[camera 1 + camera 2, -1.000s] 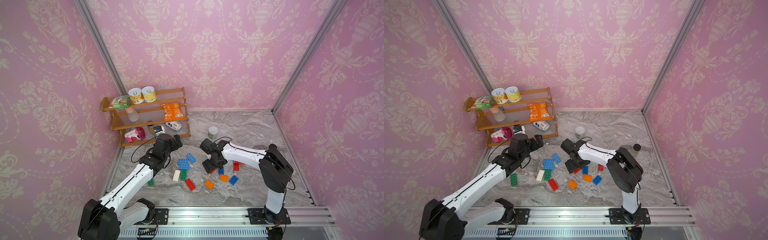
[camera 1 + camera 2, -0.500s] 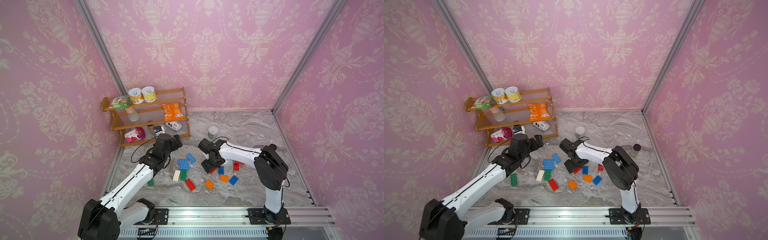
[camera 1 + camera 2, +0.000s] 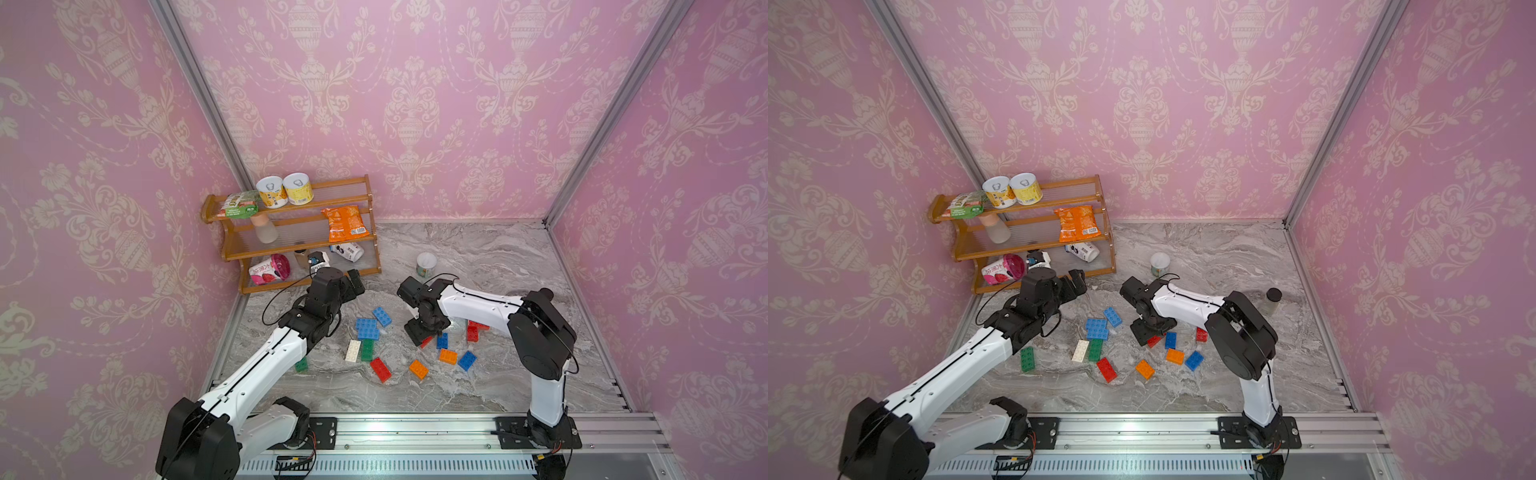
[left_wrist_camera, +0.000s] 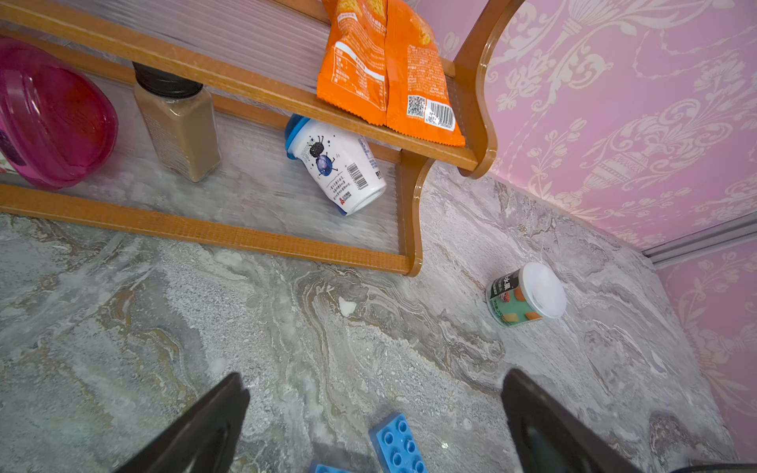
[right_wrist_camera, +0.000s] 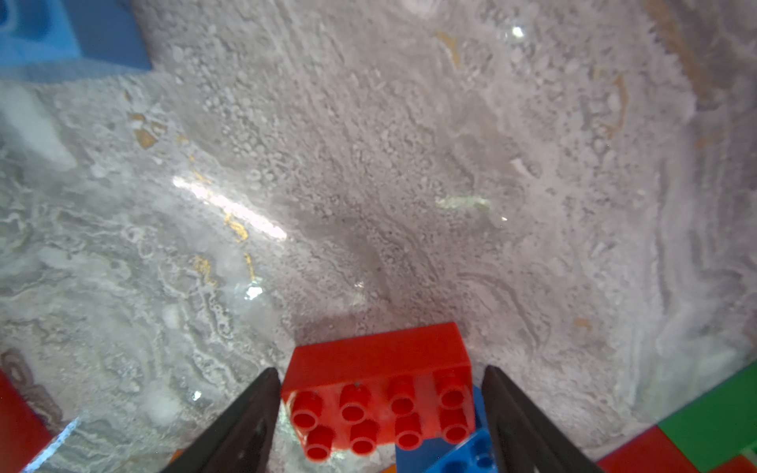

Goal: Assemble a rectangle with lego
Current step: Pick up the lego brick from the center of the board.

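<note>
right gripper [image 5: 380, 369] loosely flanks a red brick [image 5: 379, 356], ungripped; left gripper [image 4: 373, 374] gapes wide, empty

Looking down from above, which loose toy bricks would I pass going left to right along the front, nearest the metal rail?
In a top view: green brick → white brick → long red brick → orange brick → second orange brick → small blue brick.
</note>
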Robot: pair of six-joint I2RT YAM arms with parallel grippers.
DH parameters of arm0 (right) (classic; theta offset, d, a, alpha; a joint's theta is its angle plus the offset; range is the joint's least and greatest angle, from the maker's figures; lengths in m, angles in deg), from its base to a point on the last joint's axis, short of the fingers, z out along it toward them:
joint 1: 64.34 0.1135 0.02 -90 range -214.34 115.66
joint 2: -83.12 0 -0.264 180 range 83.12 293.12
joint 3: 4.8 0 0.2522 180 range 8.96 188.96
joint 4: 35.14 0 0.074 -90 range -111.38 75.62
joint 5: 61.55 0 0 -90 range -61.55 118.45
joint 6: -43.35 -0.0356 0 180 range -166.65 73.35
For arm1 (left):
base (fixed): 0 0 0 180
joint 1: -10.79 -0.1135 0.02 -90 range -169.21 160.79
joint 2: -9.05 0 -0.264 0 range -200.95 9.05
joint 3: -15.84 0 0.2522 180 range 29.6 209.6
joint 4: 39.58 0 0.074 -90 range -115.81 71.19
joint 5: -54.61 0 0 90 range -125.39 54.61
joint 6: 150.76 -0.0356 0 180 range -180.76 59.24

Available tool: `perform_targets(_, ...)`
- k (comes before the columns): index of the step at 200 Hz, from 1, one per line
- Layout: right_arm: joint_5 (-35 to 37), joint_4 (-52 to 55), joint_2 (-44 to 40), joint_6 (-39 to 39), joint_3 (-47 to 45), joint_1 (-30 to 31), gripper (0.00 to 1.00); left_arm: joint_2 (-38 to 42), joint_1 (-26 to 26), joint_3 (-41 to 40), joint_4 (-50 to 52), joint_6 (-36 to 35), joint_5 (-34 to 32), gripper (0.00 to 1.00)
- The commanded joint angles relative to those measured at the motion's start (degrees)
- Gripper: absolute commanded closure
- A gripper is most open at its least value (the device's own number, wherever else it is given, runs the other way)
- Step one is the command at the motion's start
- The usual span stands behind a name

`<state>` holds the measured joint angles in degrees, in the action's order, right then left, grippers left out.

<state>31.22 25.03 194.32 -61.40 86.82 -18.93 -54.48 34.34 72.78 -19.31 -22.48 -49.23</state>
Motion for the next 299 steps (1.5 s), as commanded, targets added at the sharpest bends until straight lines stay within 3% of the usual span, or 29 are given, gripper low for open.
perform_targets(1, -0.9, 0.9, 0.1, 0.6, -1.1, -0.2, 0.21, -0.5, 0.5, 0.5, 0.8, 0.4, -1.1, 0.01)
perform_targets(61, -1.5, 0.5, 0.2, 0.4, -1.6, -0.3, 0.20, -0.3, 0.5, 0.2, 0.7, 0.7, -1.4, 0.01)
perform_targets(127, -2.5, -0.6, -0.1, -0.4, -2.2, -0.4, 0.34, -0.4, 0.4, 0.2, 0.7, 0.7, -1.8, 0.01)
perform_targets(175, -2.9, -1.1, -0.1, -1.1, -3.1, -0.4, 0.23, 0.0, 0.4, 0.2, 1.0, 0.7, -2.3, 0.01)
perform_targets(231, -2.8, -1.3, -1.0, -1.2, -3.4, -0.4, 0.28, -0.3, 0.4, 0.4, 0.9, 0.7, -2.2, 0.01)
perform_targets(299, -3.3, -2.0, -1.6, -1.3, -2.5, -0.5, 0.24, -0.6, 0.4, 0.5, 0.7, 0.7, -1.2, 0.01)
